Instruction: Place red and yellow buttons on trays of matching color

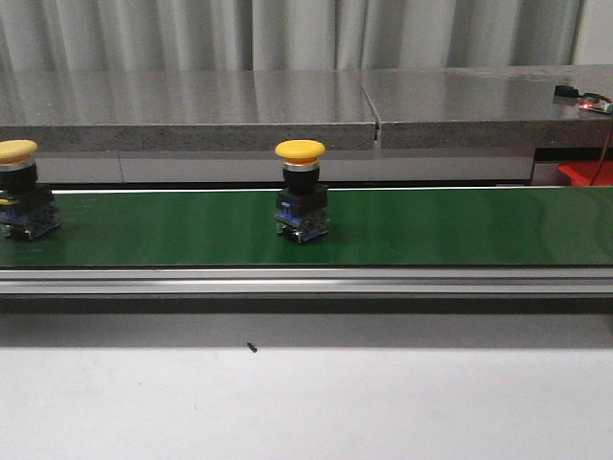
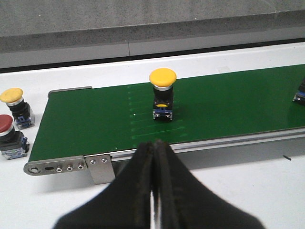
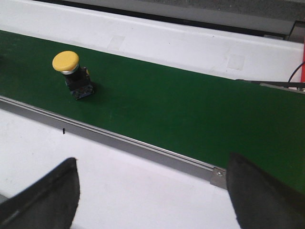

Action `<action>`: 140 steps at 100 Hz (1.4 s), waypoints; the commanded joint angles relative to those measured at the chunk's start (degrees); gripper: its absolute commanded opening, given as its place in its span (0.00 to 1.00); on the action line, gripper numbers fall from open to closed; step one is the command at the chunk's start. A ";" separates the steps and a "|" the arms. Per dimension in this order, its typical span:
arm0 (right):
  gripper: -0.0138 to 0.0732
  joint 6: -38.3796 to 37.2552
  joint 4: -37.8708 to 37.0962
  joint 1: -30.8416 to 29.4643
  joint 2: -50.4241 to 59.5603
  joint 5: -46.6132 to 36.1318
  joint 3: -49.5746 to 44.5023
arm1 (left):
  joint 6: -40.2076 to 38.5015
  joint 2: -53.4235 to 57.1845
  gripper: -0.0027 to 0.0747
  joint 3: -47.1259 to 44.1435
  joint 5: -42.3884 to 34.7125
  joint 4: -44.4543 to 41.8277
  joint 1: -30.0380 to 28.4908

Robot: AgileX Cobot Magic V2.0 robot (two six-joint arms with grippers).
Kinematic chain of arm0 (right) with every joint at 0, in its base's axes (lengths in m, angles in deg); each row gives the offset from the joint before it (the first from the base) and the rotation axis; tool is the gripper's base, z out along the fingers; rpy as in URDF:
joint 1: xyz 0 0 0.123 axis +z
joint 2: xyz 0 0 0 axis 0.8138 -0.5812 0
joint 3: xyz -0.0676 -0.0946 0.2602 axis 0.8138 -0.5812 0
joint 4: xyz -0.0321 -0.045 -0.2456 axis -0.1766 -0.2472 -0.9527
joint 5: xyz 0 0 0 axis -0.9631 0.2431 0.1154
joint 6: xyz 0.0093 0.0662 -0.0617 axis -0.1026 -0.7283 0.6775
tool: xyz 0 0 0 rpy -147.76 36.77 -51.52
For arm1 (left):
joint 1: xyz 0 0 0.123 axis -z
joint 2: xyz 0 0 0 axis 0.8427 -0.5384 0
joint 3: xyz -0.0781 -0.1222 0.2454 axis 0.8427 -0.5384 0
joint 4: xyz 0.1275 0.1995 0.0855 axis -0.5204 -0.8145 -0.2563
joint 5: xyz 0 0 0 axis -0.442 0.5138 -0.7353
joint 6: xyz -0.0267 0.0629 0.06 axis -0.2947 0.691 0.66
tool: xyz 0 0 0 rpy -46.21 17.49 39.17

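Yellow button [image 1: 300,190] stands mid-belt [image 1: 460,230]; the wide-open right tool [image 3: 152,191] should straddle its black body squarely, while the left tool [image 2: 153,191] rests pinched closed, empty.

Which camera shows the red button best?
The left wrist view: it alone shows the red button, standing off the end of the belt beside a yellow button. The front and right wrist views show only yellow-capped buttons.
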 commanded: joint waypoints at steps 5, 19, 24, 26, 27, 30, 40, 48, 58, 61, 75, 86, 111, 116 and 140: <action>0.88 0.74 2.00 0.14 -6.11 -0.95 5.31 | -0.74 -0.48 0.01 1.48 -4.07 0.83 0.37; 0.88 0.97 1.61 0.69 -14.15 -1.14 9.08 | -0.74 -0.48 0.01 1.48 -4.07 0.83 0.37; 0.88 0.97 0.94 1.69 -17.15 -1.37 10.45 | -0.74 -0.48 0.01 1.48 -4.07 0.83 0.37; 0.88 0.97 0.50 2.26 -18.39 -1.43 11.06 | -0.74 -0.48 0.01 1.48 -4.07 0.83 0.37; 0.88 0.97 0.33 2.68 -18.80 -1.42 11.45 | -0.74 -0.48 0.01 1.48 -4.07 0.83 0.37; 0.88 0.97 -0.46 3.61 -20.81 -1.59 12.20 | -0.74 -0.48 0.01 1.48 -4.07 0.83 0.37; 0.88 0.97 -2.95 7.56 -25.80 -4.10 14.19 | -0.74 -0.48 0.01 1.48 -4.07 0.83 0.37; 0.88 0.90 -4.80 10.84 -29.15 -6.65 15.34 | -0.74 -0.48 0.01 1.48 -4.07 0.83 0.37; 0.88 0.36 -6.23 13.83 -33.01 -8.32 16.70 | -0.74 -0.48 0.01 1.48 -4.07 0.83 0.37; 0.88 0.30 -6.61 14.56 -33.97 -8.67 17.13 | -0.74 -0.48 0.01 1.48 -4.07 0.83 0.37; 0.88 0.30 -7.48 17.64 -38.33 -9.29 19.51 | -0.74 -0.48 0.01 1.48 -4.07 0.83 0.37; 0.88 0.30 -7.48 19.36 -41.52 -9.24 21.56 | -0.64 -0.48 0.01 1.48 -4.07 0.83 0.37; 0.88 0.30 -7.48 21.88 -46.68 -9.83 24.99 | -0.64 -0.48 0.01 1.48 -4.07 0.83 0.37; 0.88 0.30 -7.53 22.35 -47.50 -9.91 25.40 | -0.64 -0.48 0.01 1.48 -4.07 0.83 0.37; 0.88 0.30 -7.42 24.17 -50.60 -10.51 26.93 | -0.64 -0.48 0.01 1.48 -4.07 0.83 0.37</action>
